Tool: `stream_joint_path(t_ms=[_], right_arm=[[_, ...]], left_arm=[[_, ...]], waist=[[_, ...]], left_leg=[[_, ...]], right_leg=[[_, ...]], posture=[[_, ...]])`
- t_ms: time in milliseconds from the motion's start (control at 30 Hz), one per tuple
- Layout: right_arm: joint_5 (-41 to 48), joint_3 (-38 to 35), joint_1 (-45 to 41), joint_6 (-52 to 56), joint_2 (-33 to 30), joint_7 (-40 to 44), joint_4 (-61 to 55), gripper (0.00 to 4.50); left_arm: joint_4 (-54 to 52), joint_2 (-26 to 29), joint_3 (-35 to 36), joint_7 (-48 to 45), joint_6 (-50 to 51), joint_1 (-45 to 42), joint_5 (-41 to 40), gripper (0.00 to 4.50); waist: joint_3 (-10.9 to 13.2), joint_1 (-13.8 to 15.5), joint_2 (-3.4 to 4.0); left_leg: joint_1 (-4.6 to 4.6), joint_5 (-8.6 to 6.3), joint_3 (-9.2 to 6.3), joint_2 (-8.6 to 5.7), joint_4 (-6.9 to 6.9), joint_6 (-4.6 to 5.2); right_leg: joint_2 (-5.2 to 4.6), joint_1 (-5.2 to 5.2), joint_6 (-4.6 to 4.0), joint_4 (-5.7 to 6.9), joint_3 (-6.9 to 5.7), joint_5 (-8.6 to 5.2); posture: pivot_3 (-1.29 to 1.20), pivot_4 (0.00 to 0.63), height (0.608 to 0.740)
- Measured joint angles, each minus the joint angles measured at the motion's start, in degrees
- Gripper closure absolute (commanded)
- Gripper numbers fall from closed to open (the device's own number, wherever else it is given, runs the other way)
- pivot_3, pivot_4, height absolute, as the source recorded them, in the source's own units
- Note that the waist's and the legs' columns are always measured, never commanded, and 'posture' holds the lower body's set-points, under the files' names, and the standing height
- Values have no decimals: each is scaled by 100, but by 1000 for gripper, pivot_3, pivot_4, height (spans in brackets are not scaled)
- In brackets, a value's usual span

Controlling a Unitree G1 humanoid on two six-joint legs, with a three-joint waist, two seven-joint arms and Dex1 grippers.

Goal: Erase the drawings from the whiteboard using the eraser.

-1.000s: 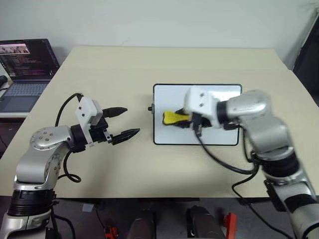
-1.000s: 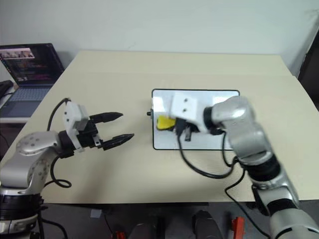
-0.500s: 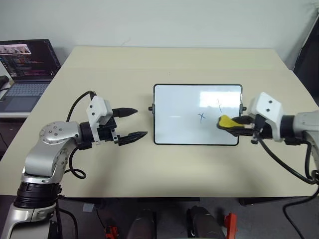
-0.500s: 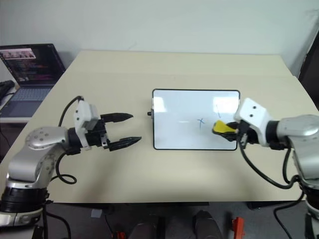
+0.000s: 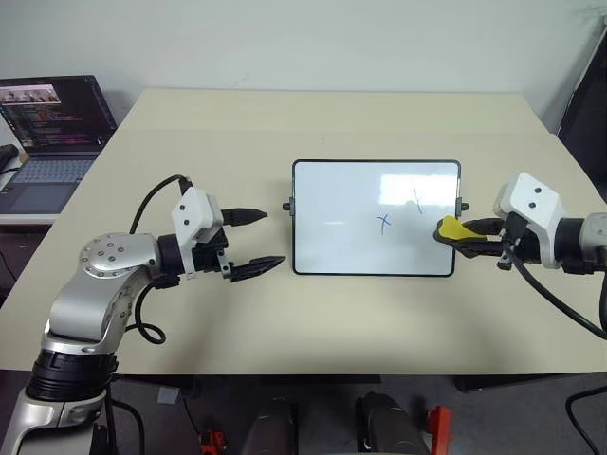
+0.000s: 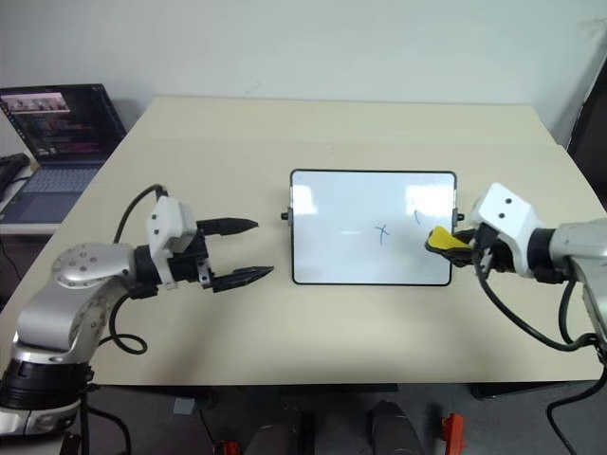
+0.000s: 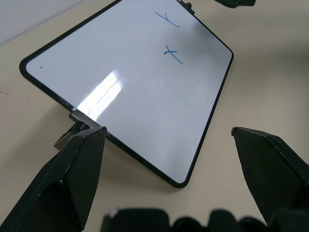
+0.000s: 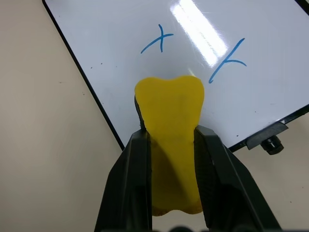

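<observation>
Two blue drawings show on the whiteboard [image 5: 376,218]: a small x [image 5: 384,223] just right of its centre and a short forked stroke [image 5: 417,200] up and to the right of it, close to the board's right edge. The rest of the glossy white surface looks bare, with a bright reflection across the upper right part. The board lies flat on the desk [image 5: 322,123], roughly at its centre, long sides running left to right, with a little black knob on each short side.

The eraser [image 5: 451,230], yellow, sits clenched between the two black fingers of the right claw [image 5: 462,232]; in the right wrist view its rounded front end sticks out past the fingertips. It is at the board's right edge, over the frame, just right of the forked stroke; whether it touches the board I cannot tell.

The left claw [image 5: 251,241] hangs over the bare desk just left of the board, pointing toward it, its fingers spread well apart and grasping nothing.

Off the desk's far left corner, an open laptop [image 5: 47,133] stands on a lower surface, its screen lit.
</observation>
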Motion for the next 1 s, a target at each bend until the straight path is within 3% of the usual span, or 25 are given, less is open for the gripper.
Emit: stream_joint_path(t_ms=[733,1000], right_arm=[[425,24,8,-94,-132,-396,-38,3650],[415,863,-926,-275,551,-661,49,3650]], left_arm=[[37,-36,1,-34,-19,-150,-2,0],[30,-76,-1,-18,-35,-232,1,0]], waist=[[0,-3,0],[0,-33,0]], left_leg=[[0,0,3,0,6,0],[5,2,3,2,8,0]], right_leg=[[0,0,0,8,1,0],[4,0,0,15,2,0]], posture=[[0,150,740],[0,150,740]])
